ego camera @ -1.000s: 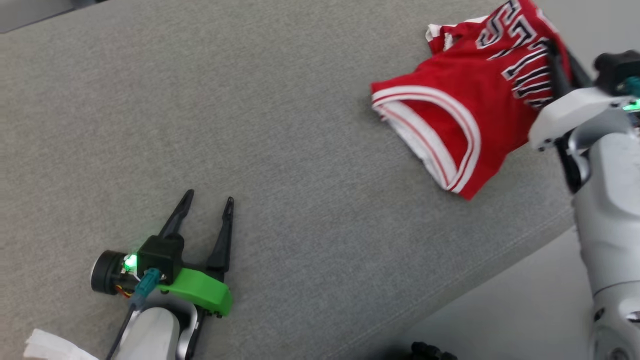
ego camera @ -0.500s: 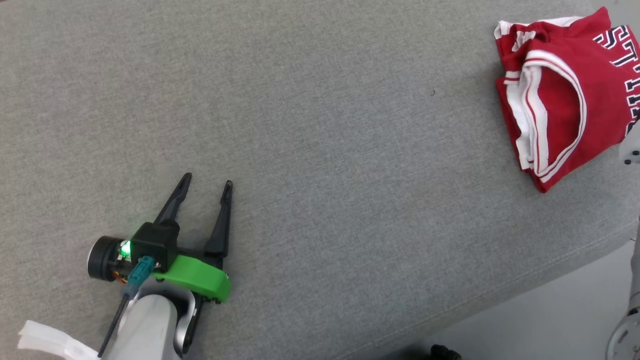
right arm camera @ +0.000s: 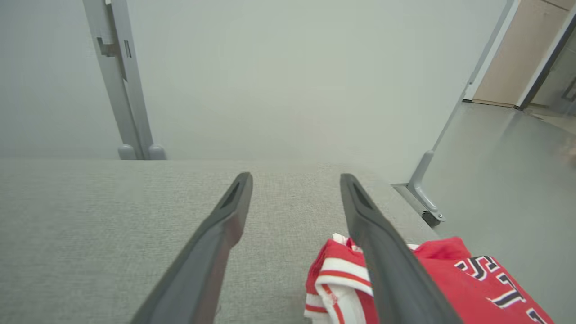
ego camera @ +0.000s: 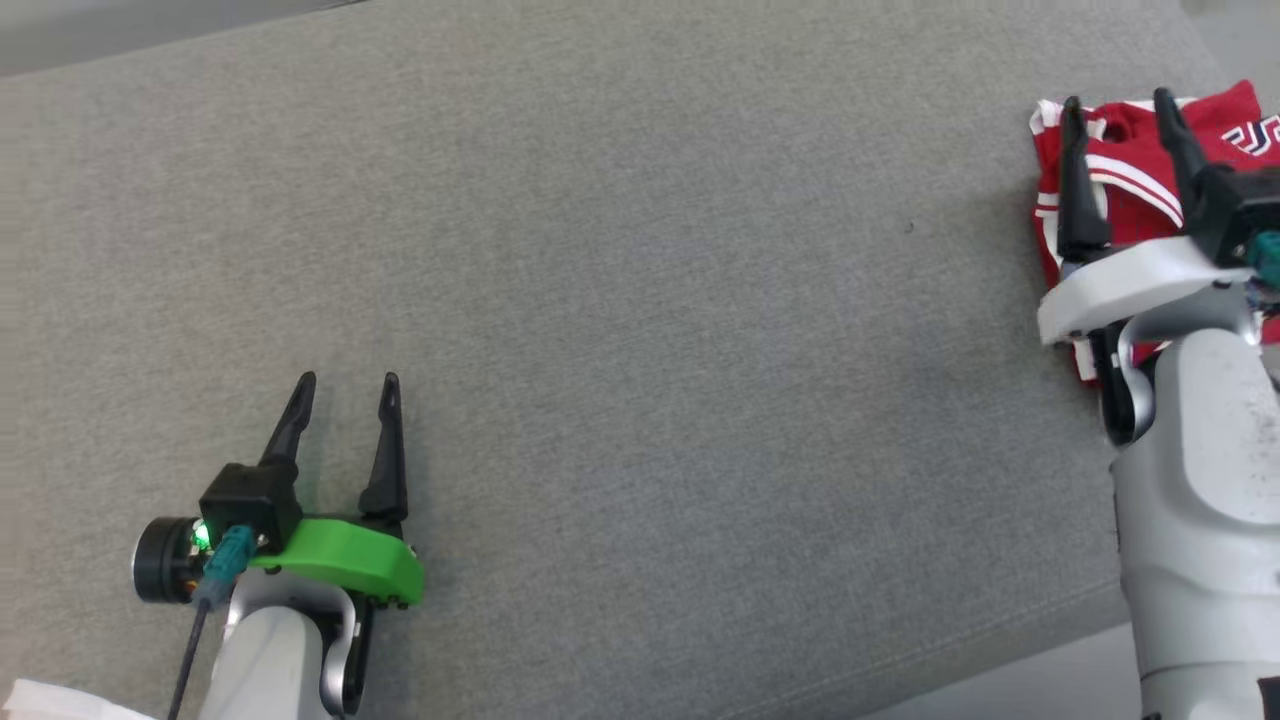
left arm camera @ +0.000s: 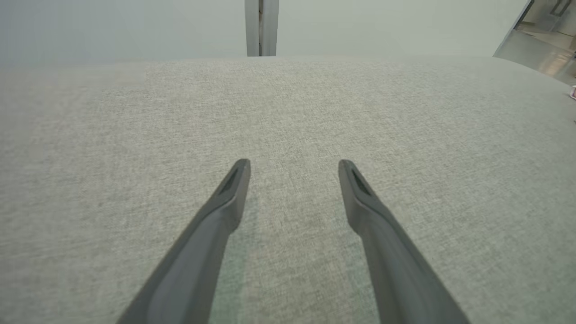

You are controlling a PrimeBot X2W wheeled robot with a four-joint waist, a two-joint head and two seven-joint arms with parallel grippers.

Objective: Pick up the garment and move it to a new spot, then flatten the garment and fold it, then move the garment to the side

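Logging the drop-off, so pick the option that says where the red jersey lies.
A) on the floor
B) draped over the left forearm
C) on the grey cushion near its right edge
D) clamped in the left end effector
C: the red jersey lies folded on the grey cushion by its right edge, under the open right end effector, which grips nothing.

The right gripper [right arm camera: 295,180] is hovering over the grey cushion [right arm camera: 90,225], jaws standing wide apart; the red garment [right arm camera: 450,279] is lying on the cushion near its far corner.
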